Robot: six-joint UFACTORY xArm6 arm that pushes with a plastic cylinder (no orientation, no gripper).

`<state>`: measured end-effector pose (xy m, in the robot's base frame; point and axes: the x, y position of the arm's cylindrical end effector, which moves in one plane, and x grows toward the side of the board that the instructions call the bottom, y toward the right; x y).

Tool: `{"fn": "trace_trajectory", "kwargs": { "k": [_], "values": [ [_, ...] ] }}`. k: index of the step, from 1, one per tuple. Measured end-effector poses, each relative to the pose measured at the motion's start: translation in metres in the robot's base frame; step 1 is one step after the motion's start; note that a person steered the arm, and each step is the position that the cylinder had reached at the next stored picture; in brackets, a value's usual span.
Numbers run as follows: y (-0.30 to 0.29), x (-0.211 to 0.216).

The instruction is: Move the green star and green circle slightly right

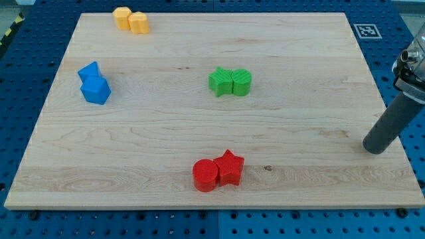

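Observation:
The green star (219,81) and the green circle (242,81) sit touching side by side a little above the middle of the wooden board (299,99), star on the view's left. My tip (375,149) rests near the board's right edge, far to the right of and below the green pair, touching no block.
A red circle (206,175) and a red star (230,167) touch near the view's bottom centre. Two blue blocks (93,83) sit at the left. Two yellow blocks (131,20) sit at the top left. A marker tag (366,30) lies beyond the top right corner.

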<state>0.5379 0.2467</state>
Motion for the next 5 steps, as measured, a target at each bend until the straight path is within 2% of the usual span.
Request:
{"fn": "trace_trajectory", "kwargs": {
  "k": [3, 4, 5],
  "values": [
    [0.003, 0.000],
    [-0.040, -0.038],
    [-0.113, -0.070]
  ]
}}
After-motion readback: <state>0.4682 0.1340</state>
